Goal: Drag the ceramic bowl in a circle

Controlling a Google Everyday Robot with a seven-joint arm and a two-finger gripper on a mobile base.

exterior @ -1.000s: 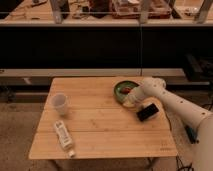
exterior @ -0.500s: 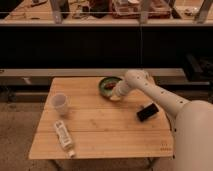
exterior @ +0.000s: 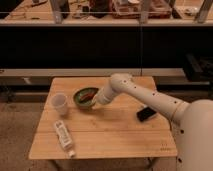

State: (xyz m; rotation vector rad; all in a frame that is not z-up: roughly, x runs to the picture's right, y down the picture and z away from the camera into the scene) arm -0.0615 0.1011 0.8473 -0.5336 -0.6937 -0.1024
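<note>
Left of centre in the frame, the gripper (exterior: 94,103) is clamping the ceramic bowl (exterior: 84,96) by its right rim; the circle is seemingly underway, unfinished.

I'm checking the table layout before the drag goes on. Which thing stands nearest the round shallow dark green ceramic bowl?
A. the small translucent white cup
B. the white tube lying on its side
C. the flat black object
A: the small translucent white cup stands just beside the round shallow dark green ceramic bowl, opposite the gripper, which is shut at the bowl's rim; the white tube and the flat black object lie farther off.
</note>
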